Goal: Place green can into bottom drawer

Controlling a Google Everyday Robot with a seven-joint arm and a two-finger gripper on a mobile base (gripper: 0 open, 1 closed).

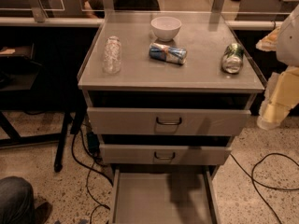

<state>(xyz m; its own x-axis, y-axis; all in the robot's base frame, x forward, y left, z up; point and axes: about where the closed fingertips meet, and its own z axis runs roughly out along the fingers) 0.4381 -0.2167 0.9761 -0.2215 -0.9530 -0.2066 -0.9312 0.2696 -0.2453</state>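
The green can (232,58) lies on its side near the right edge of the grey cabinet top (140,76), its silver end facing me. The bottom drawer (161,200) is pulled out at the bottom of the view, and its flat grey floor holds nothing. My gripper (274,104) hangs at the right edge of the view, beside the cabinet's right side, higher than the can and apart from it. It holds nothing that I can see.
On the cabinet top are a white bowl (166,28), a blue-and-silver can (167,53) on its side and a clear plastic bottle (112,55). Two upper drawers (168,121) with loop handles are slightly open. Cables (266,171) lie on the floor. A person's leg (16,199) is at the bottom left.
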